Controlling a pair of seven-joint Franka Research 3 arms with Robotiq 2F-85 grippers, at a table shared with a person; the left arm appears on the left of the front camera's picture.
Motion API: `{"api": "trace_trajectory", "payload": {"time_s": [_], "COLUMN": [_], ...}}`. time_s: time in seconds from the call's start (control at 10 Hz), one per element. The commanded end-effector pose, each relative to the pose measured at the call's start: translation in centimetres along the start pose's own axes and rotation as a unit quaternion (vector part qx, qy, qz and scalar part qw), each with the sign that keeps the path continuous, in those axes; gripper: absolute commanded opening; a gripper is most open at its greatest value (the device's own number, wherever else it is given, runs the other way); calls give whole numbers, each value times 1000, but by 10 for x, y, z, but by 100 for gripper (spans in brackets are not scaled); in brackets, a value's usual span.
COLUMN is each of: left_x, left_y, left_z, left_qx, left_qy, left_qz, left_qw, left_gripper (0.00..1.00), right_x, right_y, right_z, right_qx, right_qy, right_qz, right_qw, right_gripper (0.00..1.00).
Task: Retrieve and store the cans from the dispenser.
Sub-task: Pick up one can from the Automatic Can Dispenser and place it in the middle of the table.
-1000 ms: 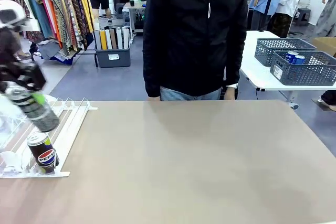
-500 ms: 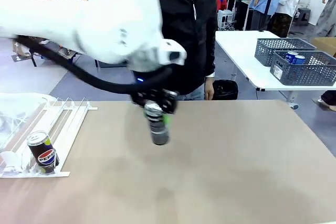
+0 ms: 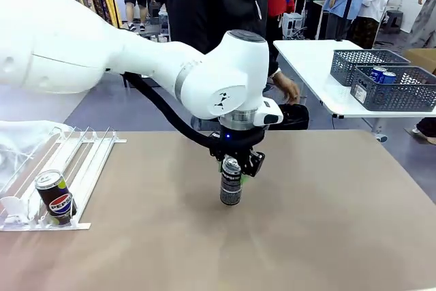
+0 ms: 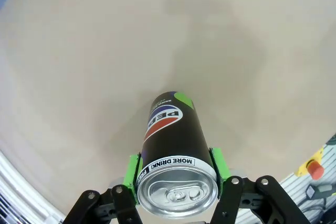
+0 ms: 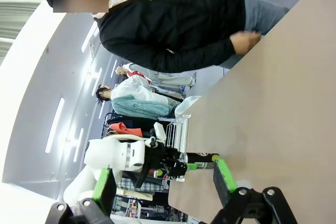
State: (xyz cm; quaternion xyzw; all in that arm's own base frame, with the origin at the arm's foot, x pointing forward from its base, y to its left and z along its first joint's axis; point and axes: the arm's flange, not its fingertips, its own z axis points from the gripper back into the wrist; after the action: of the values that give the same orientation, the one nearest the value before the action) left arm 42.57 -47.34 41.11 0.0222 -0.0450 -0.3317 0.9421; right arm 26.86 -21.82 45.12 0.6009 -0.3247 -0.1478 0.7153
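My left gripper [image 3: 231, 165] is shut on a dark Pepsi can [image 3: 231, 183], gripping it near its silver top and holding it upright at the middle of the table; I cannot tell if its base touches. In the left wrist view the can [image 4: 170, 148] sits between the green pads [image 4: 131, 176], logo in sight. At the left edge lies the white-and-clear dispenser [image 3: 87, 160], with another Pepsi can [image 3: 54, 197] standing at its front stopper. My right gripper [image 5: 164, 179] is open, nothing between its fingers; far beyond it I see the held can [image 5: 200, 157] and the dispenser [image 5: 178, 125].
A person in a black jacket [image 3: 218, 11] stands behind the far edge, one hand [image 3: 286, 88] hanging down. Grey lattice baskets [image 3: 394, 93] with blue cans [image 3: 381, 75] stand on a white side table at the back right. The brown tabletop [image 3: 340, 209] is bare right of the can.
My left arm has swung from the dispenser at the left across to the table's middle, carrying the can and turning it from tilted to upright. The person has shifted sideways.
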Motion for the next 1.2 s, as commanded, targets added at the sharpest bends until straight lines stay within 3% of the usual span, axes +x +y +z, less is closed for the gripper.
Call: {"api": "trace_trajectory", "payload": {"time_s": [0.0, 0.4, 0.5, 0.6, 0.7, 1.0, 1.1], "left_x": [8, 11, 12, 11, 10, 6, -3], "left_y": [2, 10, 10, 11, 11, 21, 27], "left_z": [15, 8, 8, 9, 10, 24, 48], "left_qx": [4, -3, -4, -5, -5, -17, -29], "left_qy": [-3, 17, 17, 16, 14, -1, -22], "left_qz": [29, 45, 47, 48, 50, 63, 71], "left_qw": [1000, 999, 999, 999, 999, 998, 997], "left_gripper": [0, 0, 30, 87, 100, 100, 100], "right_x": [1, 1, 1, 1, 1, 1, 1], "right_y": [2, 2, 2, 2, 2, 2, 2], "right_z": [-1, -1, -1, -1, -1, -1, -1], "right_qx": [7, 7, 7, 7, 7, 7, 7], "right_qy": [-6, -6, -6, -6, -6, -6, -6], "right_qz": [3, 3, 3, 3, 3, 3, 3], "right_qw": [1000, 1000, 1000, 1000, 1000, 1000, 1000], "right_gripper": [100, 100, 100, 100, 100, 100, 100]}}
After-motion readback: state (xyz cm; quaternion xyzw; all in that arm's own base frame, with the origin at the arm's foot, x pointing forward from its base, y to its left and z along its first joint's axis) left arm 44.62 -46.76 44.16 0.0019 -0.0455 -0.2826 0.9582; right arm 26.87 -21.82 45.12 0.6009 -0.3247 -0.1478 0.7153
